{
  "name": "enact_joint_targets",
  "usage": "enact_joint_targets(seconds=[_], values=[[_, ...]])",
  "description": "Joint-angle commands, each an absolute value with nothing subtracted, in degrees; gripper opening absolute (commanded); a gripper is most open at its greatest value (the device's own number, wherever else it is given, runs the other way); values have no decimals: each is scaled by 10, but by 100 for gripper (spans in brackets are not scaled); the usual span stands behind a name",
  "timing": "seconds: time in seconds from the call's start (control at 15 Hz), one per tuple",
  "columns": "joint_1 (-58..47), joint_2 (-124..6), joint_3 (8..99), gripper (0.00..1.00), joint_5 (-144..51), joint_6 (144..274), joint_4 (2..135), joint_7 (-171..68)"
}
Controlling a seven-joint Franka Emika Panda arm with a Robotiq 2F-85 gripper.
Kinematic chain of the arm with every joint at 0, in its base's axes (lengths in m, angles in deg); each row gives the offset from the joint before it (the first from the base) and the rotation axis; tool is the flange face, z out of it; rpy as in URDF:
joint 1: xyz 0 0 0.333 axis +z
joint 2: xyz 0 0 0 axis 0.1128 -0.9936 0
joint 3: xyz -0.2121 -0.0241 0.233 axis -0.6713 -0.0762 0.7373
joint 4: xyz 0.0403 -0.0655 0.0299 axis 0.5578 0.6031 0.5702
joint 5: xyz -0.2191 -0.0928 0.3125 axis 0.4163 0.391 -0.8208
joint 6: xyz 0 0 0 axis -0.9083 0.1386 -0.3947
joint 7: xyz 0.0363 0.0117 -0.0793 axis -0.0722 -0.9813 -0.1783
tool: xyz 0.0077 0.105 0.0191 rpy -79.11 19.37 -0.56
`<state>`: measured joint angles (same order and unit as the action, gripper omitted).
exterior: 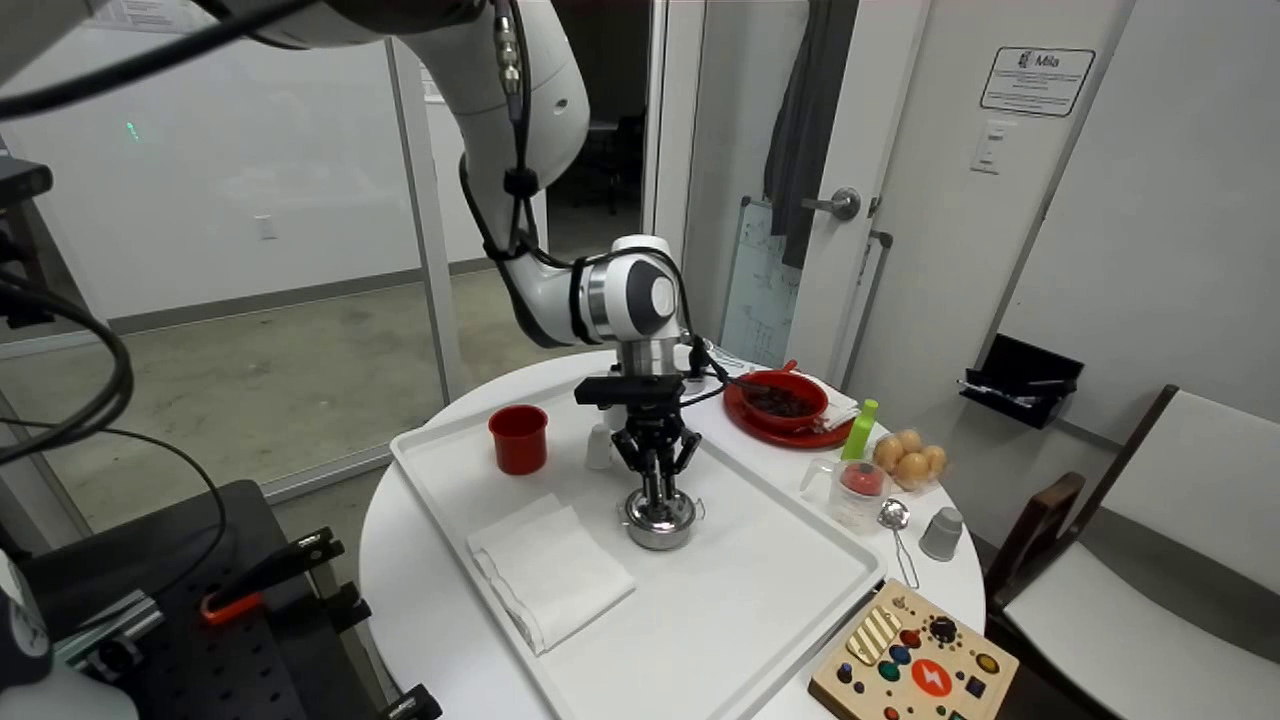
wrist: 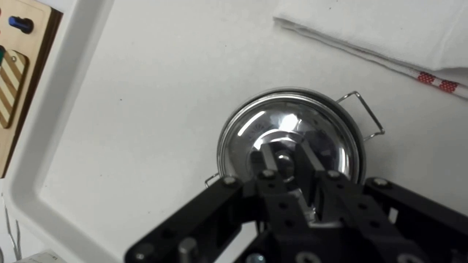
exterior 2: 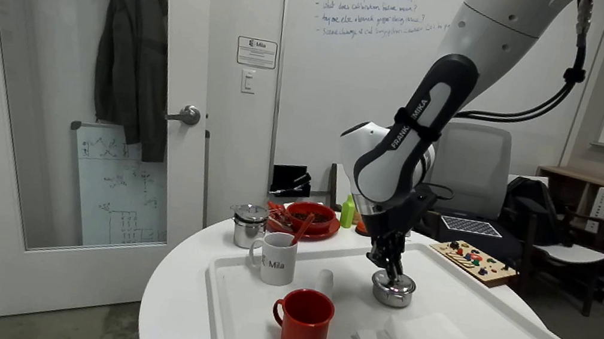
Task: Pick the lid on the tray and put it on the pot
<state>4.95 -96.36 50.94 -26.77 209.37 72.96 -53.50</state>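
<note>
The shiny steel pot [exterior: 660, 540] stands upright on the white tray [exterior: 740, 610]; it shows in both exterior views [exterior 2: 392, 299]. The silver lid [wrist: 314, 113] lies on top of the pot and looks level, with a thin dark crescent between it and the pot's rim in the wrist view. My gripper [wrist: 281, 149] points down over the lid. Its fingertips stand on either side of the lid's knob, partly open, with the knob visible between them and a narrow gap showing. Contact with the lid's surface cannot be judged.
On the tray are a red cup [exterior: 519, 440], a folded white cloth [exterior: 550, 575], a white mug [exterior 2: 278, 260] and a white shaker [exterior 2: 325, 282]. A steel canister [exterior 2: 249, 228], red bowl [exterior: 785, 405] and knob board [exterior: 915, 655] stand beside the tray.
</note>
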Motion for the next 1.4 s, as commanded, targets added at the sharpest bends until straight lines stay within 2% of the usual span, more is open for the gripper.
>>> enact_joint_targets(seconds=[0.0, 0.13, 0.2, 0.33, 0.73, 0.87, 1.33], values=[[49, -945, 513, 10, -270, 2096, 753, -526], [50, -943, 510, 11, -266, 2098, 760, -529], [49, -942, 510, 44, -268, 2095, 761, -527], [46, -934, 511, 50, -270, 2097, 769, -527], [34, -863, 508, 95, -271, 2132, 838, -533], [32, -834, 505, 100, -270, 2145, 866, -540], [9, -757, 496, 100, -286, 2128, 905, -564]])
